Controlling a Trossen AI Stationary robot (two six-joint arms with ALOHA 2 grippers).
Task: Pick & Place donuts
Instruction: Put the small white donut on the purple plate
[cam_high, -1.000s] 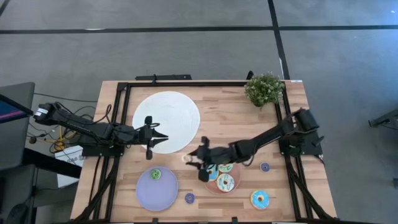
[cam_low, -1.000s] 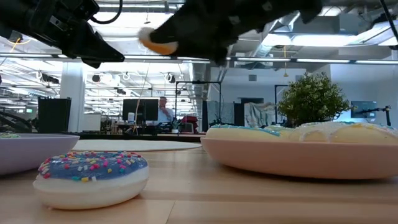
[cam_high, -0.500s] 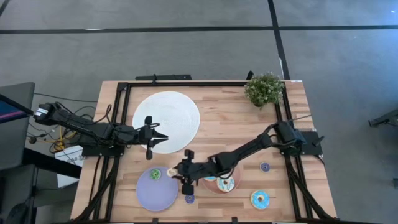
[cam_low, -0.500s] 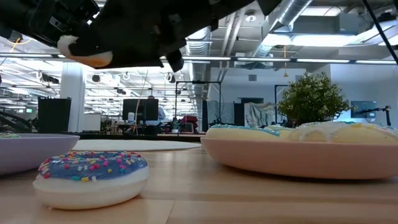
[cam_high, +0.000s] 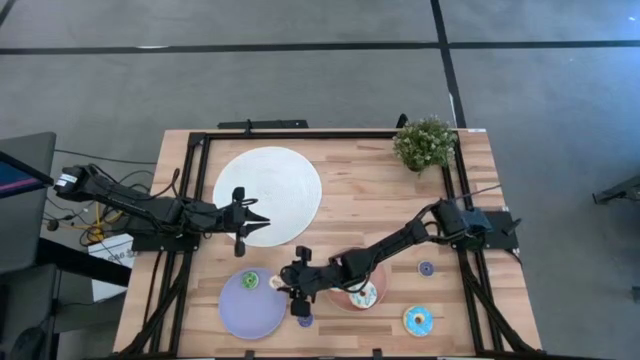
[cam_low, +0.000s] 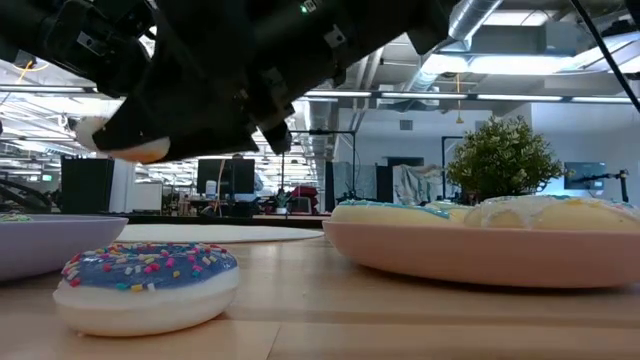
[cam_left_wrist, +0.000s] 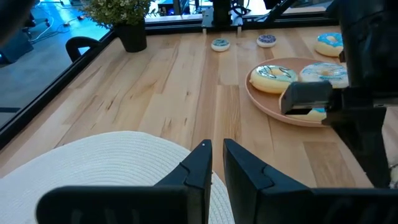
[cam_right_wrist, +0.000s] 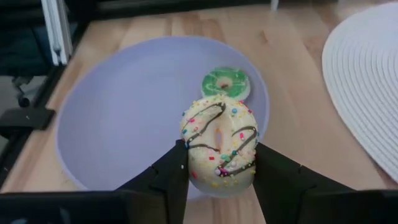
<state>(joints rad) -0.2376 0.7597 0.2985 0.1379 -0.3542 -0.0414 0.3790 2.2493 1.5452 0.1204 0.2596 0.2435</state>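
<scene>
My right gripper (cam_high: 284, 282) reaches in from the table's right and is shut on a cream donut (cam_right_wrist: 219, 140) with dark drizzle and sprinkles. It hangs over the lilac plate (cam_right_wrist: 118, 112), at that plate's edge nearest the pink plate (cam_high: 345, 298). A small green donut (cam_right_wrist: 225, 83) lies flat on the lilac plate. Several iced donuts (cam_left_wrist: 273, 76) lie on the pink plate. My left gripper (cam_left_wrist: 216, 154) is shut and waits over the rim of the large white disc (cam_high: 268, 195), touching nothing. My right gripper pinches the cream donut between its two fingers (cam_right_wrist: 168, 177), one on each side of the outer rim (cam_right_wrist: 188, 152). The fingers come from the table's right, slanting down. The donut is lifted clear above the lilac plate, with its iced face tilted toward the wrist camera.
A small blue-purple sprinkled donut (cam_low: 148, 285) lies on the wood between the two plates, near the front edge. Another small one (cam_high: 426, 268) and a blue donut (cam_high: 418, 320) lie right of the pink plate. A potted plant (cam_high: 425, 143) stands at the far right corner.
My right gripper has carried the cream donut from beside the pink plate toward the table's left and near edge, and a little down, until it hangs over the lilac plate. It has stayed shut on the donut throughout.
</scene>
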